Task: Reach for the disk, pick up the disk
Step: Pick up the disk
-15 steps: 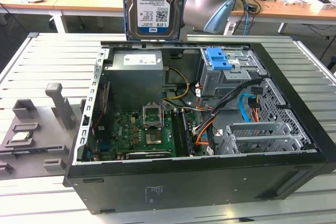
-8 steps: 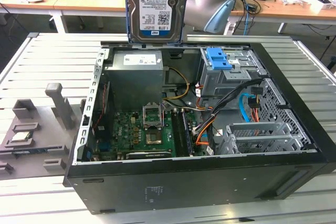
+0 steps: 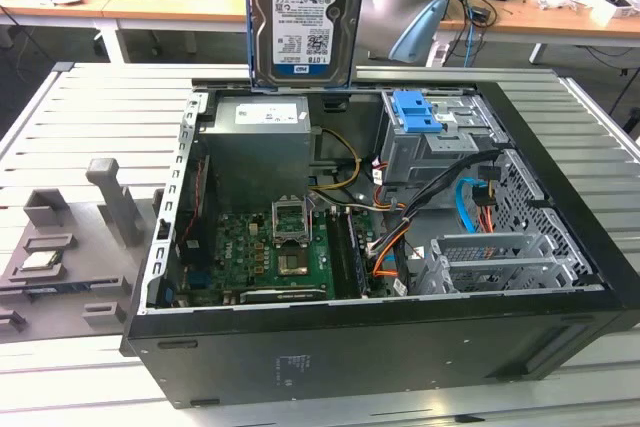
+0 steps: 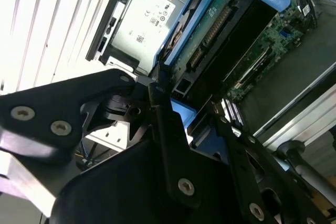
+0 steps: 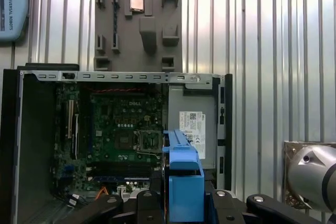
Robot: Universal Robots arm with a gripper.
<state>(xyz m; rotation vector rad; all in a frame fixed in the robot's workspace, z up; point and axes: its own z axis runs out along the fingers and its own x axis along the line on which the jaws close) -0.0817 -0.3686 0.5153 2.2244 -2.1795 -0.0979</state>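
The disk (image 3: 305, 22) is seen upright above the open case (image 3: 350, 352), its top edge cut off. The gripper (image 4: 185, 113) is clamped on its blue rails.

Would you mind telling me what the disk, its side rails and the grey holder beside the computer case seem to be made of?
The disk: likely metal, dull silver-grey shell, with a glossy label on its face. Its side rails: bright blue plastic, evenly coloured and moulded. The grey holder: probably matte plastic, uniform grey with blocky posts.
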